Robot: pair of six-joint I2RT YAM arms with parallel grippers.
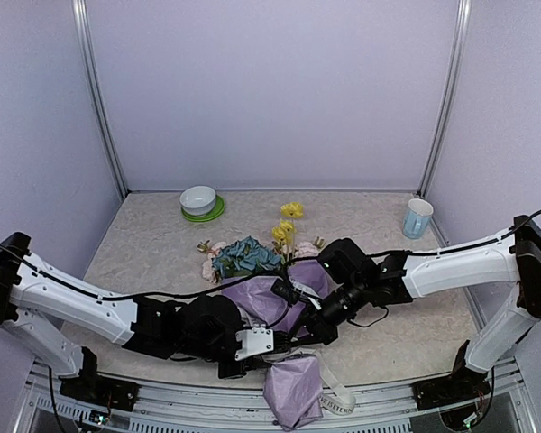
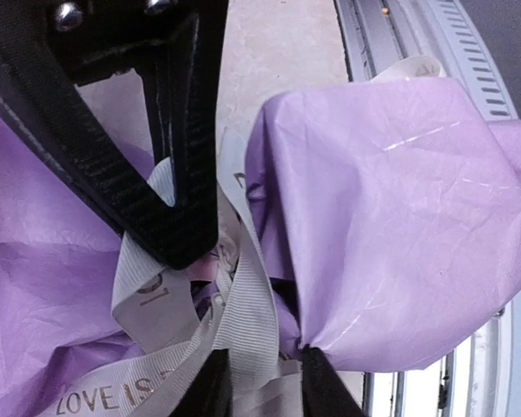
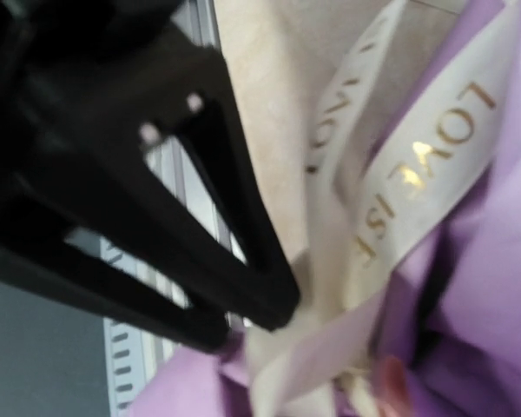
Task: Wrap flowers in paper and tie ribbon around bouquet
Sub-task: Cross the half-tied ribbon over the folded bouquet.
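Backdrop: plain lilac walls (image 1: pixel 270 90) with upright metal posts close in three sides.
Tabletop: beige mottled tabletop (image 1: pixel 144 244), with a slotted metal rail (image 2: pixel 434 35) along its near edge.
Arms: the left arm (image 1: pixel 72 302) and right arm (image 1: pixel 451 266) both reach inward low over the table and meet above the middle of the bouquet.
Bouquet: the bouquet (image 1: pixel 266 298) lies on the table near the front, its heads pointing to the far side and its narrow end toward the rail.
Paper: the lilac paper (image 2: pixel 391 217) is crinkled and gathered in at the waist. Its tail flares out and hangs over the rail.
Flowers: the flowers (image 1: pixel 248 257) show at the wide end, with the blue head in the middle, pale pink blossoms at its left and yellow blooms farther back.
Ribbon: the cream ribbon (image 2: pixel 243 321), printed "LOVE IS", crosses itself at the gathered waist. One loose end lies by the rail.
Left gripper: the left gripper (image 2: pixel 265 387) has its tips partway spread, with ribbon strands in the gap.
Right gripper: the right gripper (image 2: pixel 181 243) has its fingers pressed together, the tip at the ribbon crossing. Whether a strand is pinched cannot be told.
Bowl: a white bowl (image 1: pixel 198 197) sits on a green plate (image 1: pixel 209 215) at the far left.
Cup: a pale blue cup (image 1: pixel 417 216) stands upright at the far right.
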